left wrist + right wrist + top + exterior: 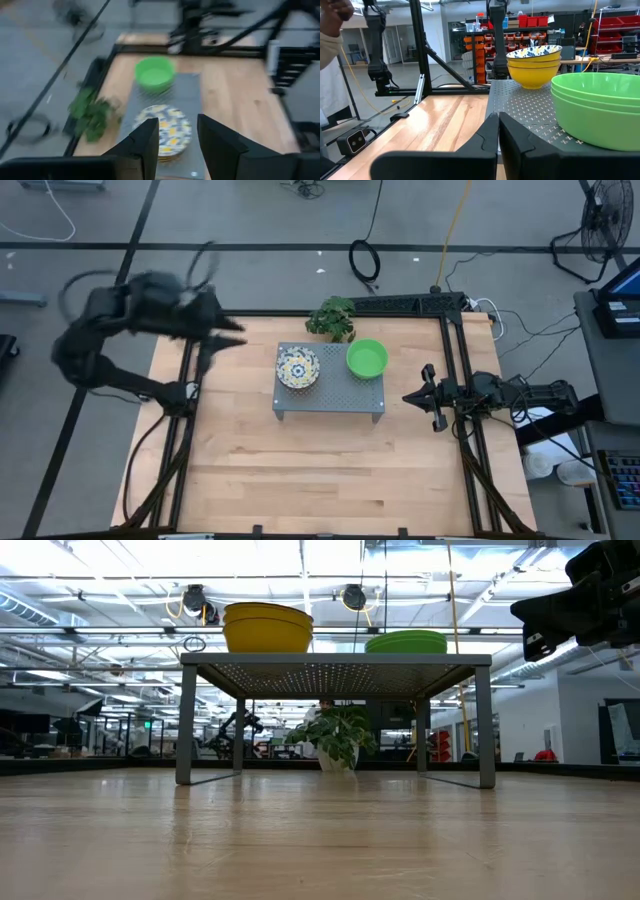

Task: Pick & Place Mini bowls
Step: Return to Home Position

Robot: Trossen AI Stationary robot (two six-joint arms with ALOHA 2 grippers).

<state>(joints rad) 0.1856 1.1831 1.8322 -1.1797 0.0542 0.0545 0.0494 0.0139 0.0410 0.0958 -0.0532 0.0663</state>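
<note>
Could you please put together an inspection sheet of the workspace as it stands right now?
Surface: wooden table, carrying a grey perforated shelf at its middle.
Job's things: floral bowls stacked on the shelf's left part; green bowls stacked on its right part; the two stacks stand apart.
Clutter: potted plant behind the shelf.
Grippers: left gripper open, empty, above the table's far-left corner; right gripper shut, empty, at the table's right edge.
Cables: coiled cable on the floor beyond the table; loose cables by the right arm.
Surroundings: fan on the floor; a person's sleeve off the table.
</note>
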